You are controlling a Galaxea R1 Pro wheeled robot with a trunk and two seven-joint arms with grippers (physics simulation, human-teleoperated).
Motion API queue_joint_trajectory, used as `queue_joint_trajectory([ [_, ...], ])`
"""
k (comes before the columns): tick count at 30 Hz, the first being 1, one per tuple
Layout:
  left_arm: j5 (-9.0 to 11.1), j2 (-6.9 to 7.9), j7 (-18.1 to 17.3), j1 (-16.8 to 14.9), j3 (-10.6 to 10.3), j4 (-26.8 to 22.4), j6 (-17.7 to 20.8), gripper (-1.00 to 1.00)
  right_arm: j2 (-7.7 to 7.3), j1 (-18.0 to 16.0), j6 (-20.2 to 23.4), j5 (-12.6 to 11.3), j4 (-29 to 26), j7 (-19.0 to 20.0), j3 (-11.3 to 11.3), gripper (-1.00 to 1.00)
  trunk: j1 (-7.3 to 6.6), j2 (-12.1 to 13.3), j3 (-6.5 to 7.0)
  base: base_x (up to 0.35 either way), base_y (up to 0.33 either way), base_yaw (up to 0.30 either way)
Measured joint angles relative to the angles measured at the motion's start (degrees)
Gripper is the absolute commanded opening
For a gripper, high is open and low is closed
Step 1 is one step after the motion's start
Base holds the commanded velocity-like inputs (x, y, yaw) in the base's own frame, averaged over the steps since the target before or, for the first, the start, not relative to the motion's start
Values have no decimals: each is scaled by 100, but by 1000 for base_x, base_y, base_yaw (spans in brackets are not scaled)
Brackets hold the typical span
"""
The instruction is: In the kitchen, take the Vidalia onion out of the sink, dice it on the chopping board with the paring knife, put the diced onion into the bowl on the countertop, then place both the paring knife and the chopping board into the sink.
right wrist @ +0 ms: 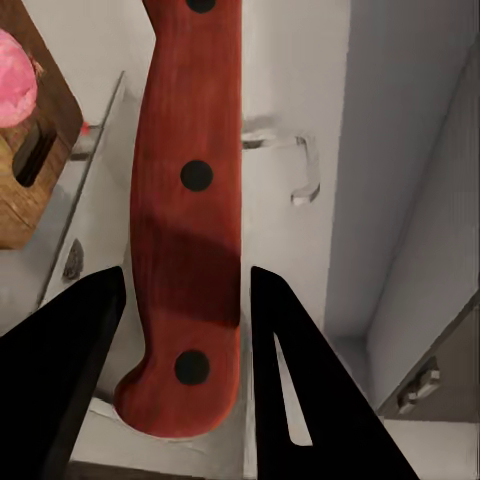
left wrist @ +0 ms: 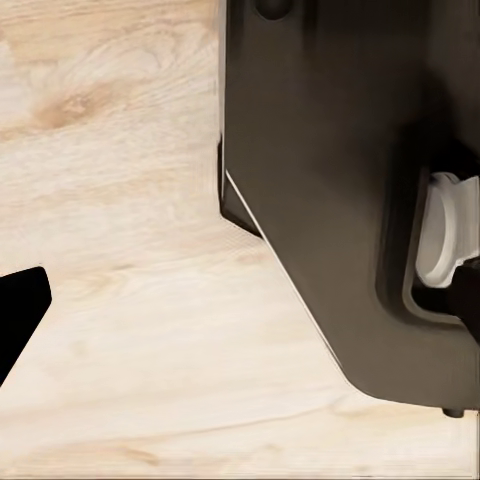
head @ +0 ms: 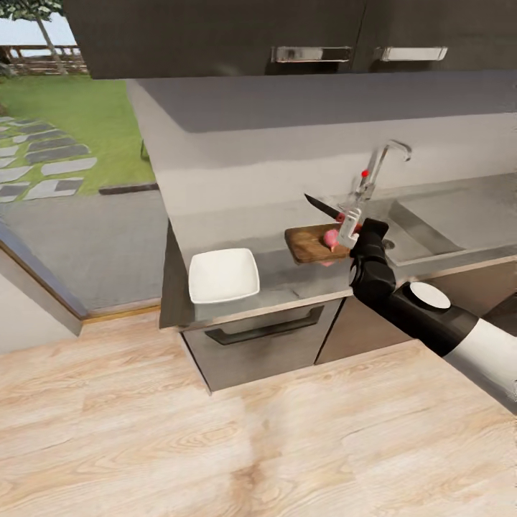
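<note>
A: The right gripper (head: 350, 221) pinches the knife (head: 321, 207) by its red handle, above the board (head: 310, 243).

B: The onion (head: 331, 238) lies on the board, between the bowl (head: 223, 275) and the sink (head: 429, 228). The tap (head: 375, 172) stands just behind.

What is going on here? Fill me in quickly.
The right gripper holds the paring knife by its red handle, blade pointing out over the chopping board. The Vidalia onion sits on that board, apparently still whole, next to the sink. The white bowl waits empty on the countertop to the board's left. Dicing has not visibly begun.
</note>
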Motion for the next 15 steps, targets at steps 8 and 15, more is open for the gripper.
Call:
queue_joint_trajectory([
  [8, -1, -24, 1, 0, -2, 47, -7, 100, 20, -3, 8, 41, 1, -5, 248, -100, -1, -1, -17, 90, -334, 106],
  [15, -7, -44, 1, 0, 0, 84, -9, 100, 30, -4, 8, 45, -23, -10, 261, -100, 0, 0, -59, 13, -333, 217],
])
